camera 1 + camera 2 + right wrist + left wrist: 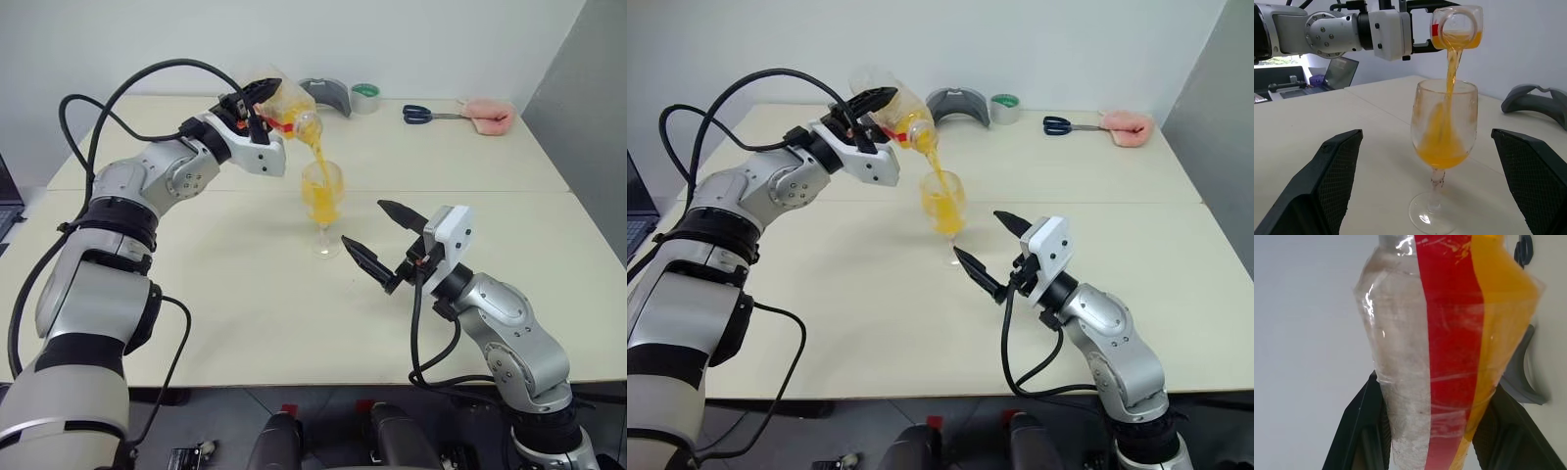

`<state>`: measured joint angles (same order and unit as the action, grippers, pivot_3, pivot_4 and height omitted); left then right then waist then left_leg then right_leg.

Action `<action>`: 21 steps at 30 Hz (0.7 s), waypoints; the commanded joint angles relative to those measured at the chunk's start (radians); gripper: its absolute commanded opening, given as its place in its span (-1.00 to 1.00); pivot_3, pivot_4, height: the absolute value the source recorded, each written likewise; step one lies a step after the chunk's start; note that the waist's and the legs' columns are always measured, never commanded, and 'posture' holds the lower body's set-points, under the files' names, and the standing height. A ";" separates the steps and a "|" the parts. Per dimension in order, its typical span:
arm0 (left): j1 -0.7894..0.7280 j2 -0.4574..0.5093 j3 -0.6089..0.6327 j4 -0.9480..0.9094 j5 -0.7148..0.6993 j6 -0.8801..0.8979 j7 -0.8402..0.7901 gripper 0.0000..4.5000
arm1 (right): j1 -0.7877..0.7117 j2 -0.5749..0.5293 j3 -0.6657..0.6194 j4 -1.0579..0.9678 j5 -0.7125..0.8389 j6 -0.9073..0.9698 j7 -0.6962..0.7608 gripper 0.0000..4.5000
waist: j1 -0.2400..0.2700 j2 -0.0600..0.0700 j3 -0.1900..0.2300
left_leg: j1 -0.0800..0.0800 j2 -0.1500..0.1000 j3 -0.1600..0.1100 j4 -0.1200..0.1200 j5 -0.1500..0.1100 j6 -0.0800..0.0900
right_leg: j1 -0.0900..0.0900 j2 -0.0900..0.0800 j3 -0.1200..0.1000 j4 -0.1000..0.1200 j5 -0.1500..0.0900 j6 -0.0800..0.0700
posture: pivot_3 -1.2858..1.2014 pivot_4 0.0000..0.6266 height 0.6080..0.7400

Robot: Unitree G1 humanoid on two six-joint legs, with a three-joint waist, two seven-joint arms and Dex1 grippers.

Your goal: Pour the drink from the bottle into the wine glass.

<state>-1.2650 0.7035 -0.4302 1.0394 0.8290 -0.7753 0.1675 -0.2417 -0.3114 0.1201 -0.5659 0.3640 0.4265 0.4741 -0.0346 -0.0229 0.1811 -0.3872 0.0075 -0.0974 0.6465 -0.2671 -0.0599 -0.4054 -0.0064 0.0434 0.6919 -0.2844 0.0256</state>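
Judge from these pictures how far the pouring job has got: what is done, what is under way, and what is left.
Done: the bottle is uncapped, gripped by the left gripper and tipped over the wine glass. Under way: the drink streams into the bowl, which is partly full. Left: some drink remains in the bottle, so the pour has to finish and the bottle be righted. The right gripper waits beside the glass, jaws open, holding nothing.

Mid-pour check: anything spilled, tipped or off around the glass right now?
Nothing stands out. The left gripper holds the bottle tilted, and the drink streams into the wine glass, which stands upright on the table. I see no puddle around its foot. The right gripper sits open beside the glass, not touching it.
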 commanded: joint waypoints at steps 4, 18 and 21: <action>-0.048 0.014 0.001 0.000 -0.002 -0.006 0.041 -0.23 | -0.001 -0.001 -0.001 -0.045 0.004 -0.012 -0.002 1.00 | 0.000 0.000 0.000 | 0.000 0.000 0.000 0.000 0.000 0.000 | 0.000 0.000 0.000 0.000 0.000 0.000 | 0.03 -0.52 1.00; -0.047 0.021 -0.008 -0.002 -0.005 -0.011 0.047 -0.23 | 0.000 -0.007 0.002 -0.041 0.000 -0.010 0.000 1.00 | 0.000 0.000 0.000 | 0.000 0.000 0.000 0.000 0.000 0.000 | 0.000 0.000 0.000 0.000 0.000 0.000 | 0.03 -0.52 1.00; -0.046 0.022 -0.009 -0.004 -0.004 -0.013 0.048 -0.23 | 0.001 -0.008 0.003 -0.041 0.000 -0.008 0.000 1.00 | 0.000 0.000 0.000 | 0.000 0.000 0.000 0.000 0.000 0.000 | 0.000 0.000 0.000 0.000 0.000 0.000 | 0.03 -0.52 1.00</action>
<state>-1.2733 0.7042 -0.4470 1.0538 0.8321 -0.7799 0.1950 -0.2416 -0.3147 0.1216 -0.5662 0.3636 0.4266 0.4741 -0.0346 -0.0229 0.1810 -0.3872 0.0075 -0.0973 0.6466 -0.2671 -0.0599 -0.4054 -0.0066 0.0434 0.6920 -0.2843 0.0256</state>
